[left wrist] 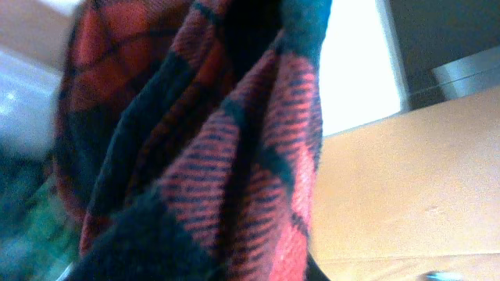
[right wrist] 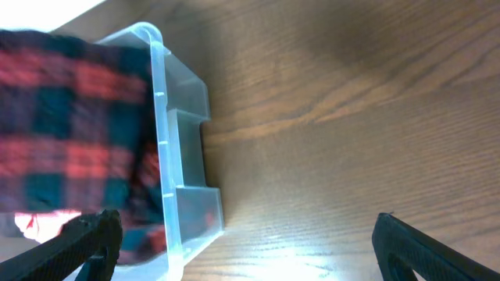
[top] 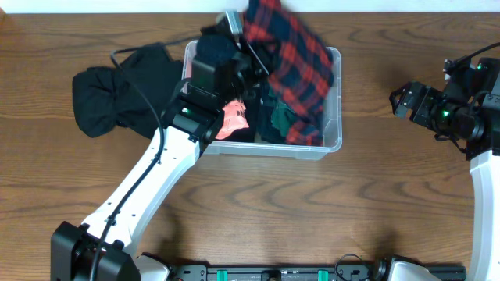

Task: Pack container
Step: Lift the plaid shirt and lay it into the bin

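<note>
Ideally, the left end effector [top: 247, 48], gripping the red-and-black plaid flannel cloth [top: 293, 66] above the large clear rectangular plastic container [top: 334, 117] at the far edge of the brown wood-grain bench [top: 312, 211], should be lowering straight and tucking overhanging folds inside the rim. The right end effector [right wrist: 250, 250] is hanging wide open, apart. That bench is also bearing 1 black garment [top: 117, 94]; the room [left wrist: 355, 62] beyond is showing blurred.

Red-and-black plaid cloth [left wrist: 211, 156] hangs right up close, filling most of the view, with tan wood [left wrist: 406, 187] showing to its right.
</note>
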Available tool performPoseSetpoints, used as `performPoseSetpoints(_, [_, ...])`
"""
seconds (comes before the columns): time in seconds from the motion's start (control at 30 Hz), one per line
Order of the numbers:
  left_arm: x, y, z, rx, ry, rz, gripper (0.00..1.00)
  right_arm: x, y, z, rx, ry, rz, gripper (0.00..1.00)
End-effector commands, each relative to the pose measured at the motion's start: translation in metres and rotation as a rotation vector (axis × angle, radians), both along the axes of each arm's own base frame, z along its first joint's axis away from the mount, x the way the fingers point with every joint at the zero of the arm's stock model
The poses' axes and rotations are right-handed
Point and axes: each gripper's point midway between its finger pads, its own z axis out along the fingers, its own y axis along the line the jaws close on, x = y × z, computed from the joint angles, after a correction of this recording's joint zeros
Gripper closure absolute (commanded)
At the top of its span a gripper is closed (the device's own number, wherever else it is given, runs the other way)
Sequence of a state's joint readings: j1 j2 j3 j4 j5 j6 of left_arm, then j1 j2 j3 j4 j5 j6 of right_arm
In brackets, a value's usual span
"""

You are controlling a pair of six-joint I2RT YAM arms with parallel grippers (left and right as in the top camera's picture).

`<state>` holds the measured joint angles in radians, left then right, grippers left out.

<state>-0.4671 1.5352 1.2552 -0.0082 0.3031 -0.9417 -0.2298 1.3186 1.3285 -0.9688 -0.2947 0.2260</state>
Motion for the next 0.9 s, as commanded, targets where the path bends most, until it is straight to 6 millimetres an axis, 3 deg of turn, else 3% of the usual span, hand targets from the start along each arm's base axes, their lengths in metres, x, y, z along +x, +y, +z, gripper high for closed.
performPoseSetpoints(0.0, [-0.012,0.004,-0.003,0.028,0.057,-0.002,0.94,0.000,-0.002,0.001,-0.006,-0.003,0.003,0.01])
performPoseSetpoints(0.17, [-0.030,0.046,-0.069,0.109,0.379,0.250,0.94,0.000,-0.002,0.001,-0.006,-0.003,0.003,0.01])
performPoseSetpoints(0.33, [-0.039,0.092,-0.112,0.129,0.533,0.553,0.94,0.000,-0.002,0.001,-0.006,-0.003,0.003,0.01])
performPoseSetpoints(0.37, [-0.040,0.098,-0.118,0.127,0.544,0.577,0.90,0.000,-0.002,0.001,-0.007,-0.003,0.003,0.01])
performPoseSetpoints(0.4, [-0.040,0.102,-0.124,0.129,0.554,0.589,0.83,0.000,-0.002,0.001,-0.006,-0.003,0.003,0.01])
performPoseSetpoints(0.47, [-0.040,0.105,-0.132,0.149,0.571,0.558,0.35,0.000,-0.002,0.001,-0.006,-0.003,0.003,0.01])
performPoseSetpoints(0.5, [-0.040,0.104,-0.132,0.169,0.561,0.523,0.22,0.000,-0.002,0.001,-0.006,-0.003,0.003,0.01])
performPoseSetpoints(0.6, [-0.038,0.108,-0.124,0.271,0.482,0.390,0.02,0.000,-0.002,0.001,-0.007,-0.003,0.003,0.01])
performPoseSetpoints(0.73, [-0.031,0.127,-0.085,0.323,0.338,0.321,0.02,0.000,-0.002,0.001,-0.006,-0.003,0.003,0.01])
performPoseSetpoints(0.87, [-0.019,0.128,-0.019,0.400,0.030,0.199,0.02,0.000,-0.002,0.001,-0.006,-0.003,0.003,0.01])
